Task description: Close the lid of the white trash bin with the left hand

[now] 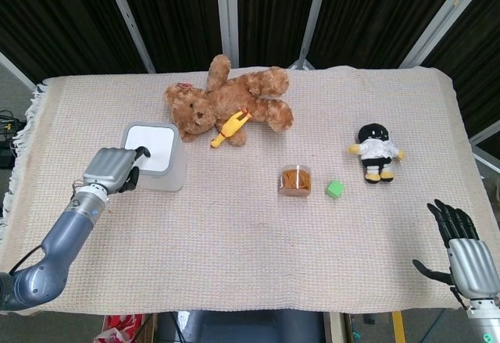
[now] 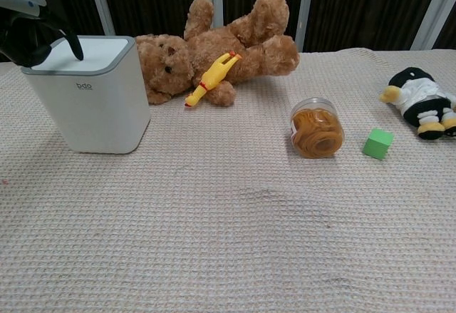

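The white trash bin (image 1: 156, 169) (image 2: 92, 106) stands at the table's left, and its white lid (image 1: 150, 139) (image 2: 87, 45) lies flat and level in the grey rim. My left hand (image 1: 114, 169) (image 2: 27, 31) hovers at the bin's left edge with its fingers curled in and nothing in them. One dark fingertip (image 2: 75, 50) hangs just over the lid's left rim; I cannot tell if it touches. My right hand (image 1: 462, 248) hovers over the table's near right corner, fingers spread and empty; the chest view does not show it.
A brown teddy bear (image 1: 230, 99) (image 2: 221, 49) with a yellow rubber chicken (image 1: 230, 128) (image 2: 211, 78) on it lies just right of the bin. Further right are a jar of rubber bands (image 1: 296, 180) (image 2: 316, 127), a green cube (image 1: 335, 189) (image 2: 377, 143) and a black-and-white doll (image 1: 376, 151) (image 2: 422, 102).
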